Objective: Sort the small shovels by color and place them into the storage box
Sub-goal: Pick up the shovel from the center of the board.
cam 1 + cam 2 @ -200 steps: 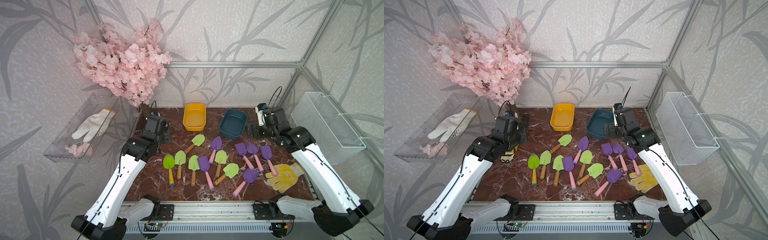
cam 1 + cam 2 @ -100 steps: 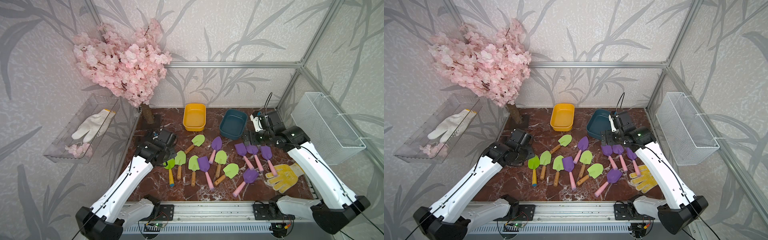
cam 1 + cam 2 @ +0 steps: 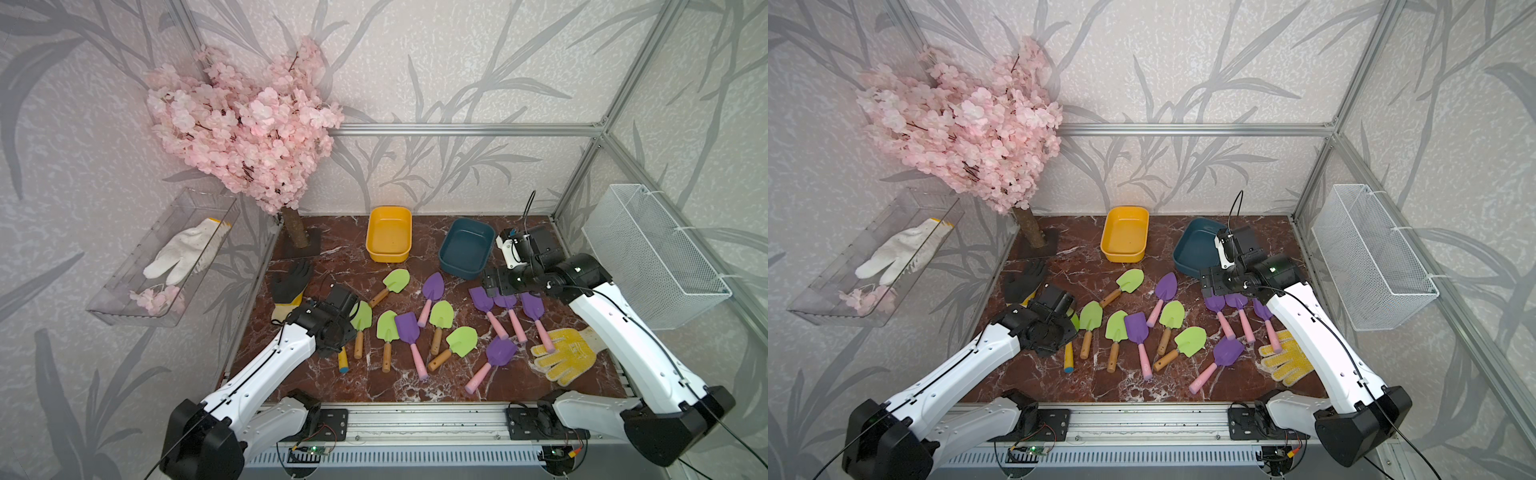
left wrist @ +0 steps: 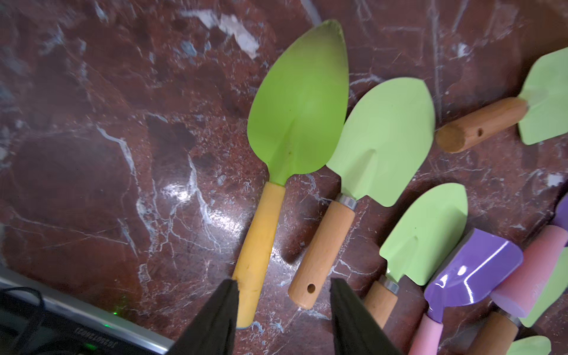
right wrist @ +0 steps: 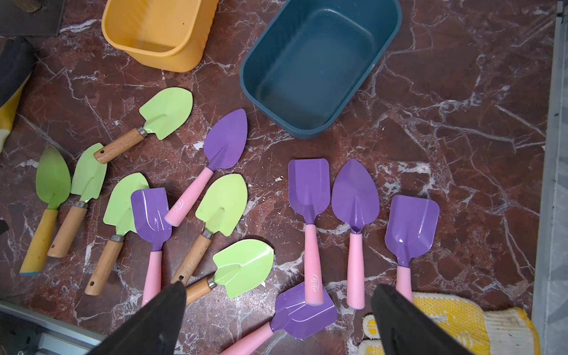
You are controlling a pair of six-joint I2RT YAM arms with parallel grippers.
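Hanging the left gripper [image 4: 282,304] low over the left of the marble tabletop [image 4: 92,153], jaws parted and clamping nothing, straddling the near handle ends of a yellow-handled green shovel [image 4: 295,116] and a wooden-handled green shovel [image 4: 384,141], blades touching. Holding the right gripper [image 5: 281,316] higher over the right, jaws spread wide, grasping nothing, looking down on a row of three purple shovels [image 5: 355,196] with pink handles pointing near. Finding every shovel lying flat on the tabletop, outside both boxes: greens gathering left and centre, purples centre and right, some overlapping. Seeing the yellow box [image 3: 388,237] and, to its right, the blue box [image 3: 465,249] sitting at the far side. Noting a yellow glove [image 3: 565,357] lying near right under one pink handle end, a black glove [image 3: 291,280] far left.
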